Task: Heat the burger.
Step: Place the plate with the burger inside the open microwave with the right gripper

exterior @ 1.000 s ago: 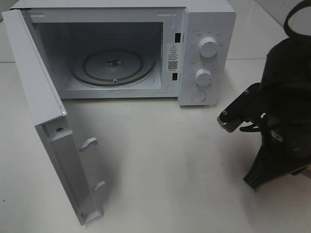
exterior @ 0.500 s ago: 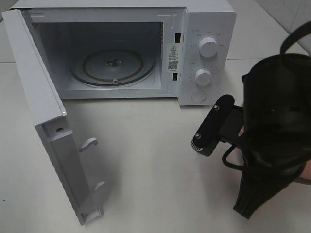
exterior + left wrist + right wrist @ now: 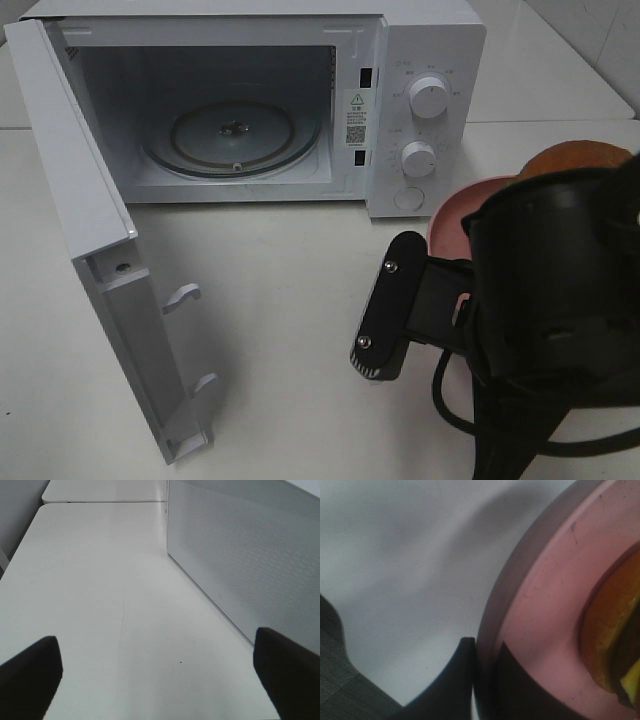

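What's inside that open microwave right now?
In the microwave, only a bare round glass turntable; the ceiling is out of sight. The burger sits outside on the pink plate, mostly covered by the black arm.

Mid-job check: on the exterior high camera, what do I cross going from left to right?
Open microwave door → glass turntable → control knobs → pink plate → burger.
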`<state>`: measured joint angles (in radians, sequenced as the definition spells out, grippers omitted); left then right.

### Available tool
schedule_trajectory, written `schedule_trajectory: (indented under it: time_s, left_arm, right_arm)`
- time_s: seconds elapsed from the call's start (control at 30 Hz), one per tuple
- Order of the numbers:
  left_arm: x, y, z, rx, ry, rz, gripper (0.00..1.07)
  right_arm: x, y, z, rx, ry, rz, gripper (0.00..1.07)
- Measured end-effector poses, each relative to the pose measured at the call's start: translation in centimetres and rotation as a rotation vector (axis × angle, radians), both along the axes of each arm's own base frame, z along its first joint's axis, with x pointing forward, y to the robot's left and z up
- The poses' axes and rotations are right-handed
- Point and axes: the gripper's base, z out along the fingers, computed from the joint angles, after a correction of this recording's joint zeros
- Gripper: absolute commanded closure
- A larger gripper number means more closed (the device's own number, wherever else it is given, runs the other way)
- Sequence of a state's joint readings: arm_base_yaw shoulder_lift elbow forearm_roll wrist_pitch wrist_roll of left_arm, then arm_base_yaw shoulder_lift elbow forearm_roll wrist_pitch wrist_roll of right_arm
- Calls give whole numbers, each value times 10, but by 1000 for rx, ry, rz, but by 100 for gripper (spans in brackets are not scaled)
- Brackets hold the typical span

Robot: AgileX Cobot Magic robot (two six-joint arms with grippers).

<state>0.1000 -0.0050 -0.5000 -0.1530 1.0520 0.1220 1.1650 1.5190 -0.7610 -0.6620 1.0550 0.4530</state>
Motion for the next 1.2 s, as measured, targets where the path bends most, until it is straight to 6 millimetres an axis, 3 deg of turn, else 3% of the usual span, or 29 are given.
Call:
schedule_trajectory:
  time_s: [1.2]
  left_arm:
    - [0,0,0,0,0,0,9]
  right_arm:
    - [8,24,0,-60,16,572,107]
